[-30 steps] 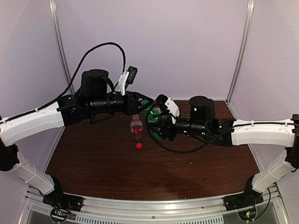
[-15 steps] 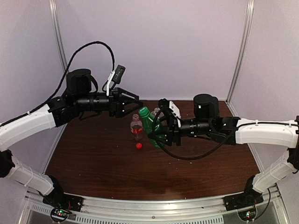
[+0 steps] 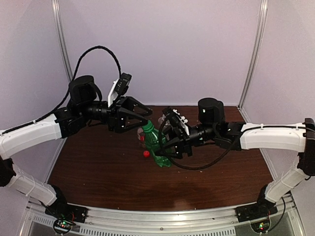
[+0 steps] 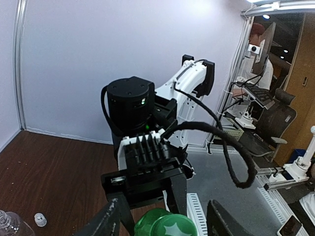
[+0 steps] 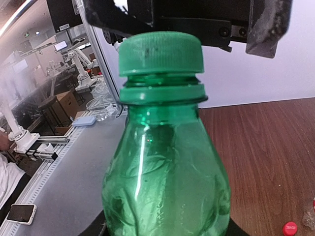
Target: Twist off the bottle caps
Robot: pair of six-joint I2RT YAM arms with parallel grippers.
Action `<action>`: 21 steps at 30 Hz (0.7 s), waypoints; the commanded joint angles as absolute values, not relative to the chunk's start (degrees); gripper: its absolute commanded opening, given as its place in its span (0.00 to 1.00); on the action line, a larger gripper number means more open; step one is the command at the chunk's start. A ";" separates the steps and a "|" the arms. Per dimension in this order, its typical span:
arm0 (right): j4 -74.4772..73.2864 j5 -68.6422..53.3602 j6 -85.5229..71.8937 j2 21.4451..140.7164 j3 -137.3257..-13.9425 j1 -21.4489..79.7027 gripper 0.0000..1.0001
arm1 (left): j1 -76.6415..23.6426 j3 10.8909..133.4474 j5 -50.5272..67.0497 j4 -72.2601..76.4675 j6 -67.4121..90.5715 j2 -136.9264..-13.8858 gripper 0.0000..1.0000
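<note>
The right gripper (image 3: 166, 146) pinches the translucent green plastic bottle (image 3: 158, 148) by its body, tilted over the dark brown table (image 3: 98, 167) — its round green screw cap (image 5: 160, 51) sits on, between the left gripper (image 3: 146, 120)'s spread fingers — a small round red plastic cap (image 3: 146, 154) lies just beside

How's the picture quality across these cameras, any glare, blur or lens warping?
Top external view: lilac tint, soft sheen on the dark wooden table. Left wrist view: the wide lens tilts the metal frame post; the round green plastic cap at the bottom edge is soft. Right wrist view: the green plastic bottle fills the middle of the frame, white glare streaks on its shoulder, background blurred.
</note>
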State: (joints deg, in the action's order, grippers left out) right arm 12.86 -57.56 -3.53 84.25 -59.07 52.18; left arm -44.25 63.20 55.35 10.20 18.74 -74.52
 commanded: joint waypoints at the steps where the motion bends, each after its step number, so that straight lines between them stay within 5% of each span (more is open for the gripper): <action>1: 18.15 -62.20 -7.13 85.15 -60.92 51.47 0.47 | -45.02 62.16 59.23 16.12 19.24 -75.48 0.57; 8: 21.61 -63.29 -9.75 85.52 -60.25 50.91 0.46 | -46.26 61.37 58.94 16.86 18.38 -75.51 0.53; 21: 22.41 -61.61 -10.15 85.44 -58.86 50.13 0.45 | -46.49 61.73 56.56 20.61 21.87 -75.72 0.24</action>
State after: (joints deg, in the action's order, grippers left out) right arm 20.91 -62.52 -10.79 85.23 -59.09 50.94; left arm -46.15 61.49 56.58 16.71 18.81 -75.61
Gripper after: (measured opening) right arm 0.515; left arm 0.299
